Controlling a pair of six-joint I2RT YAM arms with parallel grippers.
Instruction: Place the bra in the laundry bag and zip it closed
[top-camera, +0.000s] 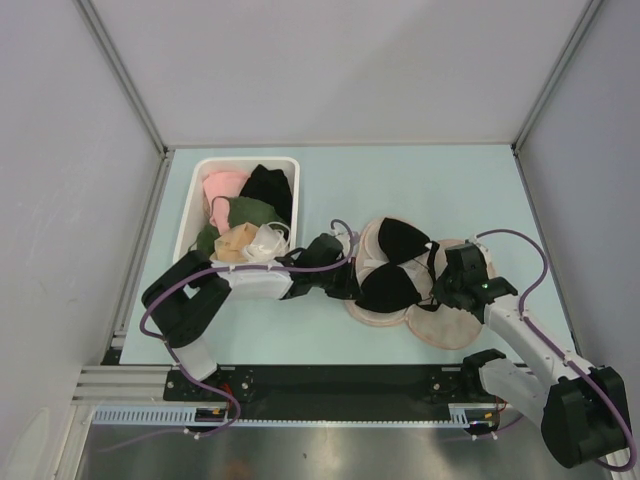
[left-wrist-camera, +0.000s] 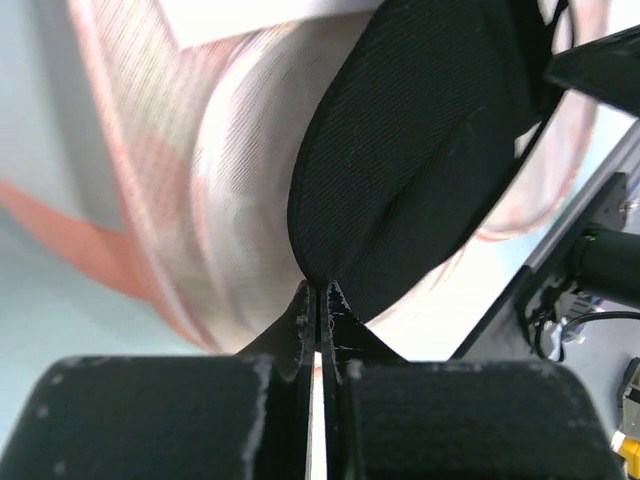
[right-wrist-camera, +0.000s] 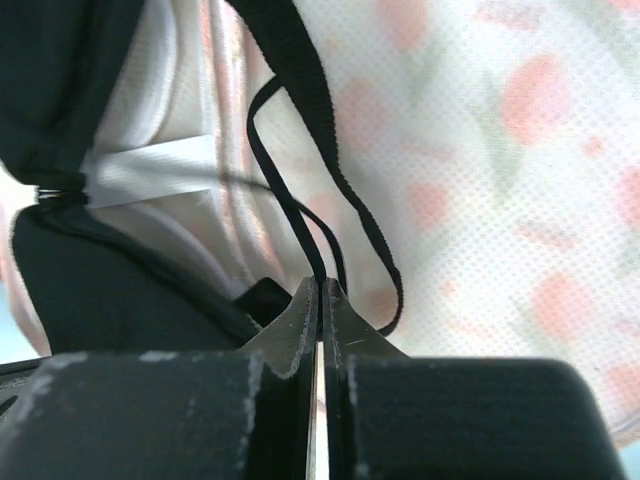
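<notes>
The laundry bag (top-camera: 447, 328) lies open in the middle of the table, its pale round cups facing up. The black bra (top-camera: 400, 238) lies across it, one cup in the far half and one in the near half. My left gripper (top-camera: 350, 276) is at the bag's left side, shut on the edge of a bra cup (left-wrist-camera: 430, 140) over the bag's pale lining (left-wrist-camera: 240, 180). My right gripper (top-camera: 441, 286) is at the bag's right side, shut on a thin black bra strap (right-wrist-camera: 300, 215) over the printed mesh (right-wrist-camera: 500, 150).
A white rectangular bin (top-camera: 193, 192) stands at the back left with pink, green, black and beige garments in it. Grey walls enclose the table on three sides. The black rail with the arm bases runs along the near edge.
</notes>
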